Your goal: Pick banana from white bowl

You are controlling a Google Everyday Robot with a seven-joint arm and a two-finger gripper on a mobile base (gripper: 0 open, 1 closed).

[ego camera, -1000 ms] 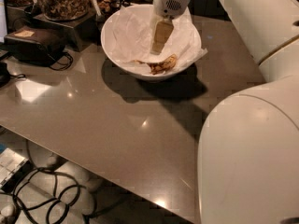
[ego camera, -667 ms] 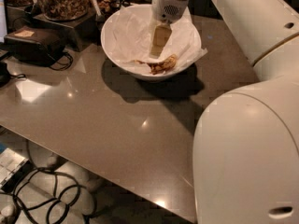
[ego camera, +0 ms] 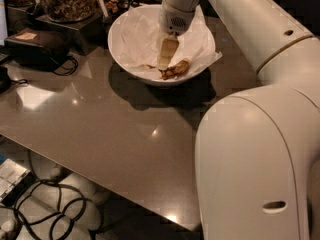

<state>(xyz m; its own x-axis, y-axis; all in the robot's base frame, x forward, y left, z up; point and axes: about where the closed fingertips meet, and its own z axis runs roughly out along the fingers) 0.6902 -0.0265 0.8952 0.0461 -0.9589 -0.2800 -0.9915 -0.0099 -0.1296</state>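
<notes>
— So, where's the pale gripper (ego camera: 167,58)?
— Down inside the large round glossy white bowl (ego camera: 119,46), just beside the curved brown-mottled yellow banana (ego camera: 176,70) lying at its bottom.
— Gripping?
— Cannot tell. Better centre over the banana's middle, squeeze softly.

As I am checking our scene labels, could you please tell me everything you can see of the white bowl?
The bowl is round, deep and glossy white. It stands upright on the table, towards its far side. Crumpled white paper lines it and spills over the right rim. A brown-spotted banana lies on the paper at the bottom. The gripper reaches down inside the bowl, by the banana's left end; whether they touch cannot be told.
</notes>
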